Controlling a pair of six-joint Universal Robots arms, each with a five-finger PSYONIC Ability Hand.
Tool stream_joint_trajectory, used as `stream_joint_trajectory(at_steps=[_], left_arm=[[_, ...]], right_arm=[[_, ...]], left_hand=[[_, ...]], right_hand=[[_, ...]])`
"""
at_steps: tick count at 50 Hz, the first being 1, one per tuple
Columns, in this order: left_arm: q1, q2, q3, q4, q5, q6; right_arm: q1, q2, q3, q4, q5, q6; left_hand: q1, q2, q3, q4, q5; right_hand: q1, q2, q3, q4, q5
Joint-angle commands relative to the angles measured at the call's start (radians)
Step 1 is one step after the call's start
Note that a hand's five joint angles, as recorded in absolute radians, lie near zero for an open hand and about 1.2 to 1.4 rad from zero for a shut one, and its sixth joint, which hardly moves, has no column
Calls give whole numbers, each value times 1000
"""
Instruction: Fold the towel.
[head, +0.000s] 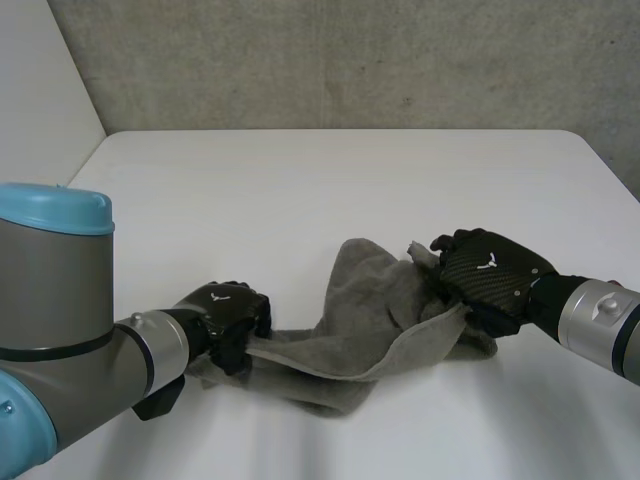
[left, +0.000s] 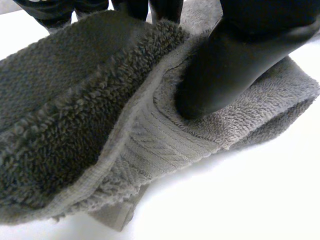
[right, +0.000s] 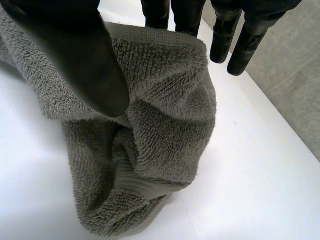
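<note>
Nearest, the left arm (head: 60, 300), grey with a light-blue cap, comes in from the near left corner and ends in the left hand (head: 225, 310), which sits low over the white table (head: 300, 180) at the left end of the grey towel (head: 370, 320). A small white mark (head: 222, 297) shows on the back of this hand, too small to read as letters. In the left wrist view its thumb (left: 220, 75) presses down into the pile just beside the flat woven band (left: 150, 145) along the towel's edge, and its fingers (left: 165, 7) are tucked behind the same fold, so the hand is closed in a pinch on that end of the cloth. The towel lies rumpled on the near half of the table, strung between the two hands, its middle bunched in loose folds on the surface. A little farther back and to the right, the right hand (head: 495, 275) has the towel's other end, with a corner of cloth poking up beside its fingers. A white forked emblem (head: 487, 264) sits on the back of this hand, a symbol and not readable letters. In the right wrist view its thumb (right: 75, 60) is clamped on the front of a hemmed fold with two fingers (right: 187, 15) behind it, another two hanging free beside the cloth, and the towel droops from the pinch to the table. Beyond lies bare tabletop, then the grey wall (head: 350, 60).
</note>
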Motion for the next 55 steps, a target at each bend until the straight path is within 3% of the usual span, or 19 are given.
stream_joint_trajectory(at_steps=[1, 5, 9, 10, 11, 13, 14, 16, 17, 18, 21, 23, 36, 44, 46, 47, 48, 49, 55], left_arm=[[3, -44, 54, 1, -35, 16], [5, -86, 161, -1, -38, 36], [22, -136, 407, 7, -76, 50], [28, -138, 499, 17, -109, 48], [28, -138, 500, 17, -110, 48], [34, -135, 589, 42, -144, 42], [38, -126, 666, 94, -174, 37], [34, -113, 707, 160, -190, 37], [34, -84, 711, 244, -193, 40], [31, -34, 696, 329, -194, 42], [29, 26, 662, 404, -193, 43], [43, 118, 546, 491, -174, 45], [103, 143, 88, 502, -88, 56], [130, 46, -114, 508, -88, 63], [132, 27, -131, 510, -90, 68], [131, 5, -140, 508, -90, 71], [131, 5, -140, 508, -90, 71], [129, -13, -145, 508, -91, 73], [109, -60, -148, 508, -101, 73]], right_arm=[[10, 19, -17, 13, -9, -75], [15, 102, -174, 15, -18, -203], [49, 150, -388, 3, 3, -175], [79, 160, -528, -20, 28, -117], [80, 160, -529, -20, 28, -116], [109, 157, -757, -147, 130, 112], [109, 157, -758, -148, 131, 114], [100, 118, -807, -338, 212, 387], [99, 117, -807, -339, 212, 388], [96, 75, -789, -420, 207, 496], [61, -12, -685, -503, 169, 615], [38, -42, -622, -505, 142, 623], [-19, -108, -174, -493, 2, 525], [-32, 20, 76, -477, -50, 355], [-26, 48, 97, -465, -46, 321], [-20, 62, 104, -442, -41, 297], [-20, 62, 104, -442, -41, 296], [-17, 71, 109, -416, -40, 284], [-23, 79, 100, -353, 3, 302]], left_hand=[[108, 132, -43, -50, 94], [108, 132, -43, -50, 94], [108, 132, -43, -50, 94], [108, 132, -43, -50, 94], [108, 132, -43, -50, 94], [108, 132, -43, -50, 94], [108, 132, -43, -50, 94], [108, 132, -43, -50, 94], [108, 132, -43, -50, 94], [108, 132, -43, -50, 94], [108, 132, -43, -50, 94], [108, 132, -43, -50, 94], [108, 132, -43, -50, 94], [108, 132, -43, -50, 94], [108, 132, -43, -50, 94], [108, 132, -43, -50, 94], [108, 132, -43, -50, 94], [108, 132, -43, -50, 94], [74, 98, -43, -50, 60]], right_hand=[[9, 23, -7, -60, 20], [155, 169, -7, -60, 166], [194, 208, -7, -60, 205], [217, 231, -7, -60, 228], [217, 231, -7, -60, 229], [342, 356, -7, -60, 353], [343, 356, -7, -60, 354], [343, 356, -7, -60, 354], [343, 356, -7, -60, 354], [343, 356, -7, -60, 354], [343, 356, -7, -60, 354], [343, 356, -7, -60, 354], [343, 356, -7, -60, 354], [343, 356, -7, -60, 354], [291, 304, -7, -60, 302], [-116, -102, -7, -60, -105], [-120, -107, -7, -60, -109], [-417, -403, -7, -60, -405], [-596, -582, -7, -60, -584]])
